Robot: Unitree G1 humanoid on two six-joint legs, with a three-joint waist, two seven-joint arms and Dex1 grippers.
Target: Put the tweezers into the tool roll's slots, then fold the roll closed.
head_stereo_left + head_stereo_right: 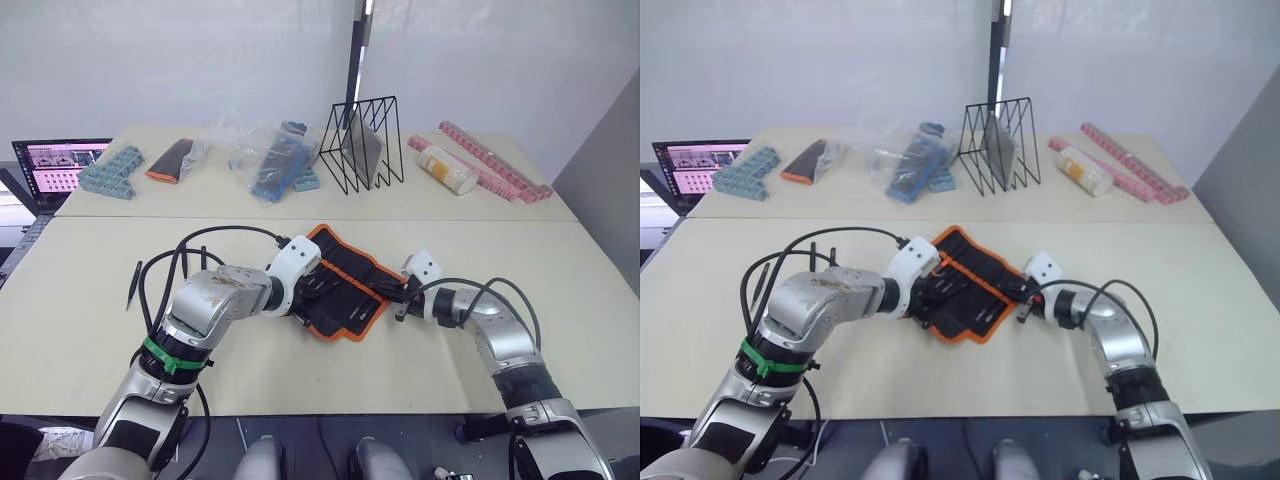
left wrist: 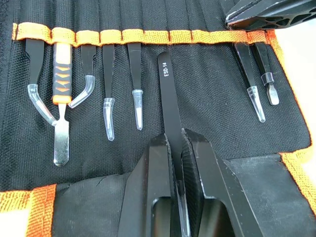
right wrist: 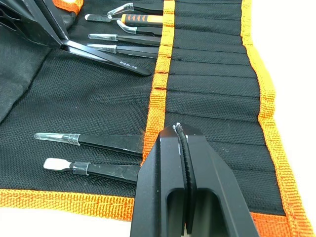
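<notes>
Tool roll: black fabric roll with orange edging (image 1: 340, 285), lying open on the cream tabletop (image 1: 90, 330) between both arms, inner face up.
Slots: narrow black fabric pockets (image 3: 207, 74) in a row under an orange band; several filled with clear-tipped black tools, plus one orange-and-black handled spatula (image 2: 60, 98).
Held tweezer: slim black metal tweezer marked "ESD-14" (image 2: 168, 94), blunt end just short of the orange band, not yet in a pocket.
Left gripper (image 2: 178, 143): black fingers clenched on the held tweezer, poised over the roll's inner face.
Right gripper (image 3: 183, 143): fingers pressed together with nothing between them, tips resting at the orange band near the roll's end, beside two pocketed tools.
Loose tweezer: another slim black one (image 1: 134, 284) on the tabletop, well apart from the roll on the robot's left.
Background: black wire rack (image 1: 362, 145), pink strips (image 1: 495, 160), blue blocks (image 1: 112, 170), plastic bag (image 1: 262, 155).
</notes>
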